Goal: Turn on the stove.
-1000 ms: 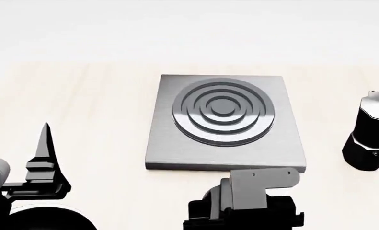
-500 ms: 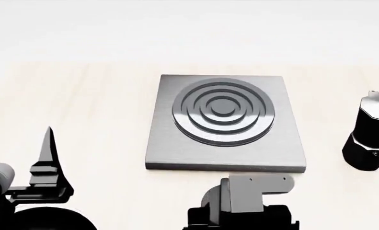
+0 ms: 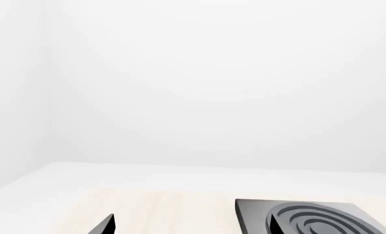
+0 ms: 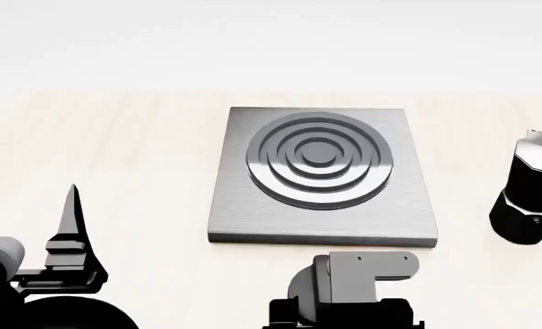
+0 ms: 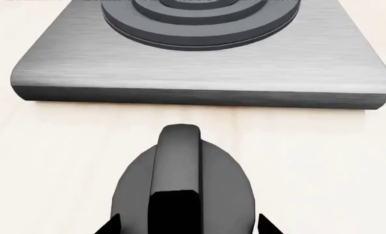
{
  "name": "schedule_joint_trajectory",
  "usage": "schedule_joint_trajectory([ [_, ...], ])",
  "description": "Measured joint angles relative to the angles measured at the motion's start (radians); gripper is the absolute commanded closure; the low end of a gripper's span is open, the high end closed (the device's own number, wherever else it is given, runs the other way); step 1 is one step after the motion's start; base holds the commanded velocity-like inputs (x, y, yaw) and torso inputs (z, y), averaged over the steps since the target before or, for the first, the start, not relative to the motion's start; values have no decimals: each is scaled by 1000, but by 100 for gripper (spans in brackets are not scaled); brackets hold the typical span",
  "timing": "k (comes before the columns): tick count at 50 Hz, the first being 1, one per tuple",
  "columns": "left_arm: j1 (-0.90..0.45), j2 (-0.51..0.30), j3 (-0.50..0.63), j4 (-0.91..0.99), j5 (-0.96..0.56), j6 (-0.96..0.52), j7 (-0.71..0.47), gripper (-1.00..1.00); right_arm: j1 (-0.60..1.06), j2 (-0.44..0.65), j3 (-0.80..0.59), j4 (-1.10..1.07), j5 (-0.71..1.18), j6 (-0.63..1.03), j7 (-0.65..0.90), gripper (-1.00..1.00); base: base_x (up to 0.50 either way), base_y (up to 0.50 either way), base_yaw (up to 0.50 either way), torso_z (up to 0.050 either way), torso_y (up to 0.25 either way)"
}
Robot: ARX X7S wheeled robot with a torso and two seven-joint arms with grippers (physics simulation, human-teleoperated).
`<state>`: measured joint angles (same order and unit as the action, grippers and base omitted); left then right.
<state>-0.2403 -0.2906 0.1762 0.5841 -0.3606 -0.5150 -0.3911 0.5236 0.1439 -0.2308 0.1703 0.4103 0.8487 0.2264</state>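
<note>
A: Where does the stove [image 4: 321,175] sit?
B: Flat on the pale wooden table [image 4: 115,151], middle of the head view; a grey square slab with a raised ring burner [image 4: 318,159] set toward its far half; the left wrist camera catches only the far part of it [image 3: 310,219].

A: And the knob?
B: The right wrist camera shows the knob [image 5: 179,180] on the table just in front of the slab's near edge, apart from it; black, round, with a raised fin along its middle pointing at the slab; in the head view the right arm covers it.

A: Right gripper [image 5: 186,226]?
B: Only two dark finger tips [image 5: 105,226] show at the frame edge, one on each side of the knob; whether they touch it I cannot tell, so open or closed stays undecided.

A: Left gripper [image 4: 70,226]?
B: Low at the left of the head view, well apart from the slab; one pointed finger stands up; spread of the claw not readable; nothing seen in it.

A: Anything else?
B: A black coffee pot [image 4: 531,199] stands upright near the right edge, beside the slab, not touching it.
</note>
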Motion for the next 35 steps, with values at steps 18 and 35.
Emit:
schedule_joint_trajectory([
  [18, -4, -5, 5, -7, -5, 6, -5, -100, -10, 1, 17, -8, 39, -8, 27, -100, 0, 0, 0, 0, 0],
  [35, -2, -11, 4, -6, -13, 9, -12, -100, -74, 43, 60, -102, 58, 36, 94, -100, 0, 0, 0, 0, 0],
])
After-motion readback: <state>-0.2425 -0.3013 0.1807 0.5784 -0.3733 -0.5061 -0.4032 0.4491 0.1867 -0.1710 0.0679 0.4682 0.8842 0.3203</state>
